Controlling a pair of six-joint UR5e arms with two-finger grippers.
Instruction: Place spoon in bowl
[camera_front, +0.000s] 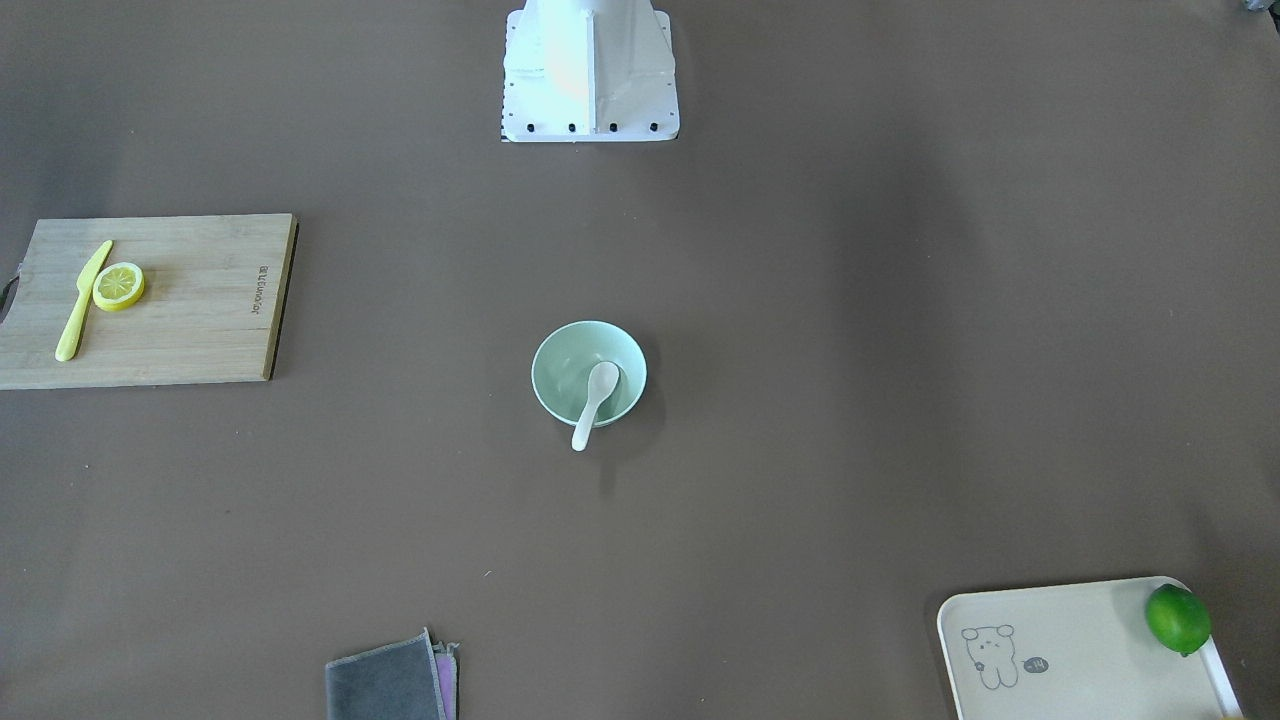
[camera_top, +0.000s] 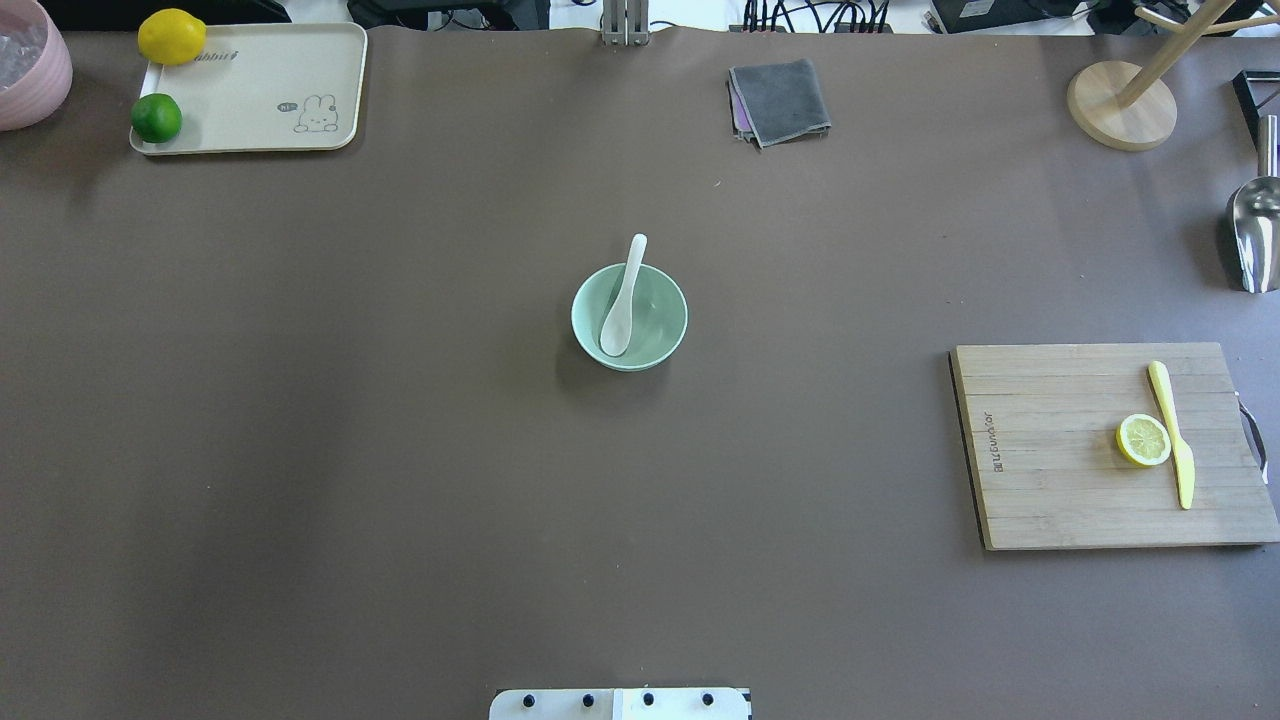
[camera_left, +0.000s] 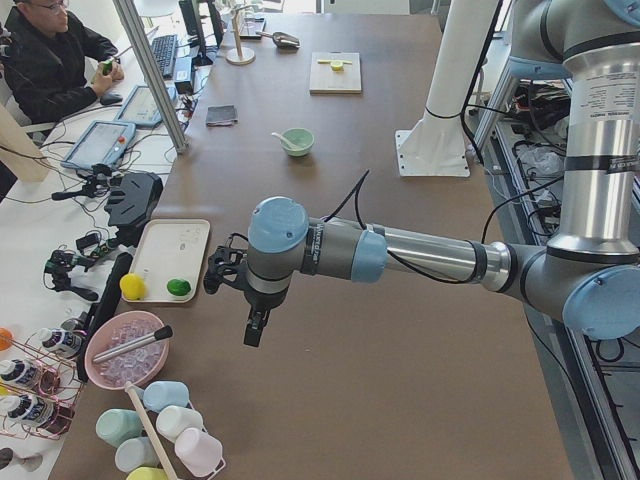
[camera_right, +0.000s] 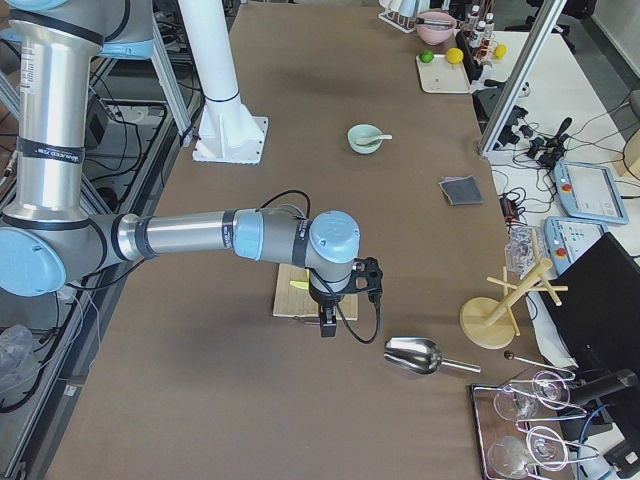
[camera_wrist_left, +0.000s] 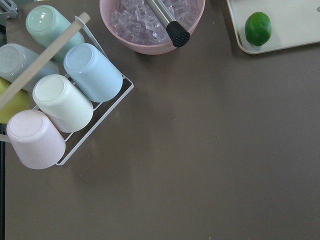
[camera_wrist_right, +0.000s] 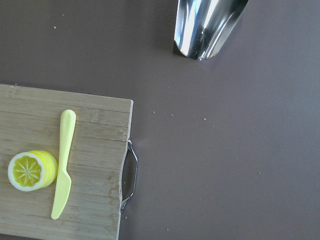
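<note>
Light is bright, soft and even, and every view is sharp. The bowl (camera_front: 560, 370) casts only a faint shadow. The scoop (camera_wrist_right: 210, 25) carries white glare streaks.

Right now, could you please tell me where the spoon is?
In the overhead view the spoon lies mid-table, scoop inside the bowl, handle sticking out over its far rim.

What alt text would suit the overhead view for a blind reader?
A white spoon rests in a mint-green bowl mid-table, handle over its far rim. A cutting board with knife and lemon slice lies at right, a fruit tray far left.
</note>
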